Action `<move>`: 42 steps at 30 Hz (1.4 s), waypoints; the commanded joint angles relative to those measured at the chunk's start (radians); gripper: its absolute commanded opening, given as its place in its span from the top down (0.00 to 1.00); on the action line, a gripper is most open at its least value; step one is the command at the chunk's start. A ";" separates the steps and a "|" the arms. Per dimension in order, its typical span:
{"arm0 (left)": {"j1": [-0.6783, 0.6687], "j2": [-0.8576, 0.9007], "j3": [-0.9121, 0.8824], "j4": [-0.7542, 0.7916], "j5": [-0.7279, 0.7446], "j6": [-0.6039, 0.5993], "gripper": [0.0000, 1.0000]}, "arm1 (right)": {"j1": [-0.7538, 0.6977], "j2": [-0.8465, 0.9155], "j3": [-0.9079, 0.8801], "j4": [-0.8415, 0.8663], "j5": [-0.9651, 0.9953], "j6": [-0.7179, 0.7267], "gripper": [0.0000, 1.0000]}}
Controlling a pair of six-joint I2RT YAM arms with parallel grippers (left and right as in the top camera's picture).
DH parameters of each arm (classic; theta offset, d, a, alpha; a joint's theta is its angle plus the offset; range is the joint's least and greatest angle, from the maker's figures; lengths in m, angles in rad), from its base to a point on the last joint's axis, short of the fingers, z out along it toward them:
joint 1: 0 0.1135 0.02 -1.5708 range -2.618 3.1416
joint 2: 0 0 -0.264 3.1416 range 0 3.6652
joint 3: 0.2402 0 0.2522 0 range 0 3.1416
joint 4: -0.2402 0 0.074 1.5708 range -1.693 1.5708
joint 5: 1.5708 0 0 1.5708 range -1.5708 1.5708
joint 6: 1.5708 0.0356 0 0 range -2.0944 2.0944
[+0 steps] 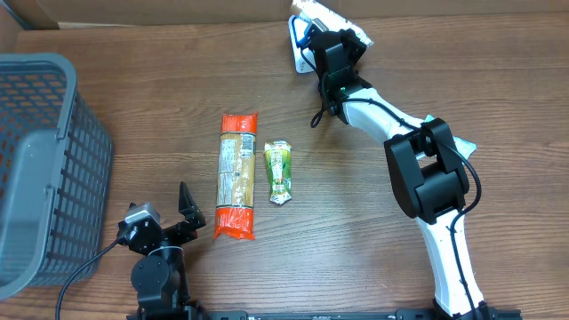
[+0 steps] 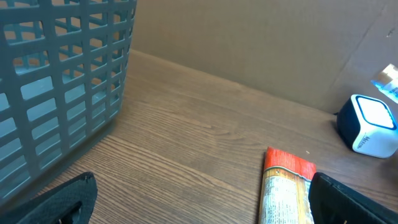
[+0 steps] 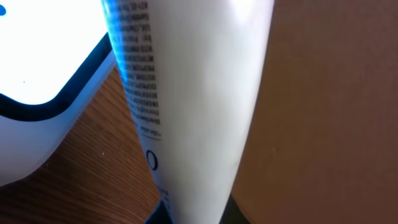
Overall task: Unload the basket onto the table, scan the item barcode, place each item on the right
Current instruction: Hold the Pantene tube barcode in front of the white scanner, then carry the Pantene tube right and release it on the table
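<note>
Noted right hand [image 1: 331, 44] clamped on glossy white tube [image 3: 193, 93], fine dark print, beside lit scanner [image 3: 37, 62], upper frame; left hand [image 1: 164, 218] apart.

On my overhead feed I see a grey plastic basket [image 1: 40, 169] at the left edge of the wooden tabletop [image 1: 356, 231]. Mid-table, a long noodle packet [image 1: 236, 176] with orange ends lies just beside a smaller green snack packet [image 1: 278, 172], not touching it. A brown cardboard wall [image 2: 249, 43] backs the far edge.

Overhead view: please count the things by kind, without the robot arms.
Baskets: 1 (grey basket)
Scanners: 1 (scanner)
Packets: 2 (orange packet, green packet)
Tubes: 1 (white tube)
Unclear: 1 (teal thing, half hidden by the right arm)
Total: 6
</note>
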 commanded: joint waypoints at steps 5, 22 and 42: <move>-0.006 -0.010 -0.001 0.000 -0.014 0.016 0.00 | 0.006 -0.042 0.034 0.024 0.053 0.008 0.96; -0.006 -0.010 -0.001 0.000 -0.014 0.016 0.00 | 0.012 -0.560 0.034 -0.801 -0.491 0.851 0.96; -0.006 -0.010 -0.001 0.000 -0.014 0.016 0.00 | -0.204 -0.640 -0.521 -1.086 -0.830 0.934 0.96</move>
